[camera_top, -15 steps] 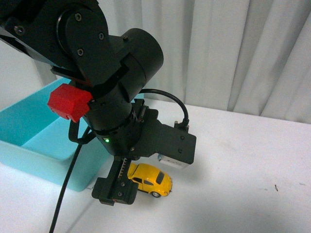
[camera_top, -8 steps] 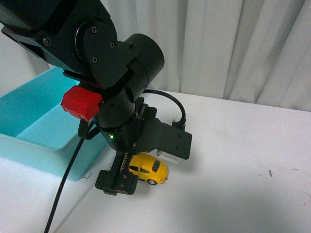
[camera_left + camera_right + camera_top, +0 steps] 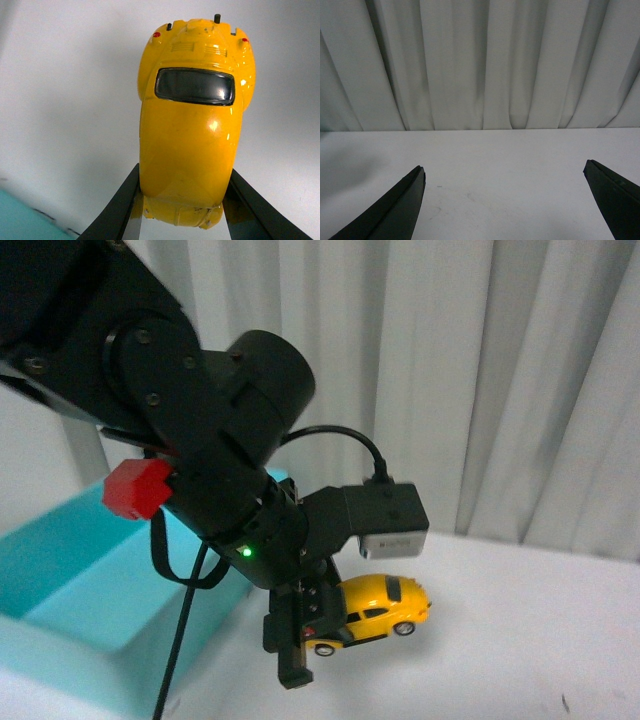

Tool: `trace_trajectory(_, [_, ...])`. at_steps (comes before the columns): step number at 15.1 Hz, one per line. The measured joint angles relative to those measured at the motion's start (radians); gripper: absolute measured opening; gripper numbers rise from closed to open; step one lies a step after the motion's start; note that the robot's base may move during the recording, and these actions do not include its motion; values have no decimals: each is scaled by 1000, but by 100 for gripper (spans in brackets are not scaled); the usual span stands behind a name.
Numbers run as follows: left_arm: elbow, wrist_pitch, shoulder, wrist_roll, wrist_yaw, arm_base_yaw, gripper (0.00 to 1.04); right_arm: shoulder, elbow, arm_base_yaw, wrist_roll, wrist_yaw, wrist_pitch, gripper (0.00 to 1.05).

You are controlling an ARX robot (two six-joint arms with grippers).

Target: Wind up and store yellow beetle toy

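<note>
We see the left gripper closed on the small yellow beetle-shaped toy car. In the left wrist view its two black fingers press on the two sides of the body, at the end away from the red tail lights. The toy sits a little tilted in the front view, the free end higher. It seems to be lifted off the white table, but the contact under the wheels is not clear to us. It is just beside the turquoise plastic bin, to the right of it and not inside.

The left arm fills much of the front view. On it we can see a red block, a looping black cable and a small green light.

The right gripper shows only in its own wrist view. Its jaws stand wide apart with nothing between them (only bare table under it), facing the pale pleated curtain.
</note>
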Motion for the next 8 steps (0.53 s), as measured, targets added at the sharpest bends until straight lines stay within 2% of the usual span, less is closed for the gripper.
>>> trace_trajectory(2, [0,62,-146,-127,100,77,39,0,0,0,0,0,0,98])
trace_trajectory(4, [0,137,-238,-245,117,179,39,0,0,0,0,0,0,98])
trace_trajectory(6, [10,179,-262,-364,36,299,39,0,0,0,0,0,0,98])
trace_trajectory(8, [8,158,-240,-463,-70,420,39,0,0,0,0,0,-1,98])
